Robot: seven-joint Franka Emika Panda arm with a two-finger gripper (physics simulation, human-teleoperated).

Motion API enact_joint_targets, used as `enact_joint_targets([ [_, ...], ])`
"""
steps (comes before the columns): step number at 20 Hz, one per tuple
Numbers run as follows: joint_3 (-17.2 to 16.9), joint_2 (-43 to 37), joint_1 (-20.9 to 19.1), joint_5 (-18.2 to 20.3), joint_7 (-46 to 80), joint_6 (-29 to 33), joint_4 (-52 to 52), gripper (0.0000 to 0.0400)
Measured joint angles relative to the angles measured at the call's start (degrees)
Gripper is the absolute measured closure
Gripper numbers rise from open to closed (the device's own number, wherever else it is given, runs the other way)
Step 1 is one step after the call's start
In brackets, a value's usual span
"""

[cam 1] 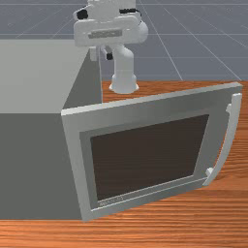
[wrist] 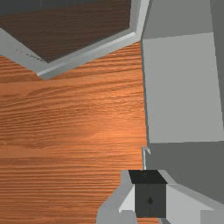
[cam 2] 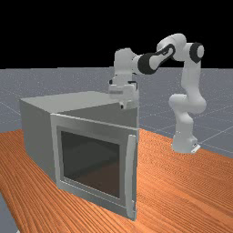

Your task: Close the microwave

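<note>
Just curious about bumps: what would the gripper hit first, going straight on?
The gripper points down: probably the microwave first, at its edge, though depth is unclear; it might just miss that and meet the table.

Microwave (cam 2: 36, 136) on orange-brown wood table (cam 2: 182, 182)

Front view: microwave (cam 1: 29, 80) at the left, grey, its door (cam 1: 145, 110) open and swung out toward the front view's right. I see the door's outer face, with a dark window (cam 1: 150, 155) and a pale curved handle (cam 1: 228, 140) along the edge away from the body. My gripper (cam 1: 107, 52) hangs beyond the door, near the body's far front corner, apart from the handle. The arm's base (cam 1: 123, 82) is on the wooden table (cam 1: 227, 213), behind the door. Grey floor (cam 1: 198, 43) with pale lines lies beyond.
</note>
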Motion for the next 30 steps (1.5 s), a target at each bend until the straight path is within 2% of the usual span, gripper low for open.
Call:
enact_joint_targets([
  [4, -0.37, 0.22, -0.89, 0.46, 2.27, -1.48, 10.46, 0.0400],
  [8, 2.11, 0.46, 1.20, 1.28, 3.08, -0.76, 18.42, 0.0400],
  [12, 5.97, 6.46, 5.00, 2.75, 2.55, -0.46, 28.04, 0.0400],
  [18, 8.62, 14.44, 8.35, 3.81, 3.13, 1.16, 41.53, 0.0400],
  [20, 8.57, 18.03, 8.49, 4.22, 2.81, 6.22, 45.14, 0.0400],
  [24, 8.64, 25.14, 8.97, 5.04, 2.78, 25.83, 47.23, 0.0400],
  [27, 8.90, 29.82, 9.65, 5.26, 2.81, 31.77, 47.32, 0.0400],
  [30, 9.08, 35.89, 10.19, 5.50, 3.24, 33.92, 50.31, 0.0400],
])
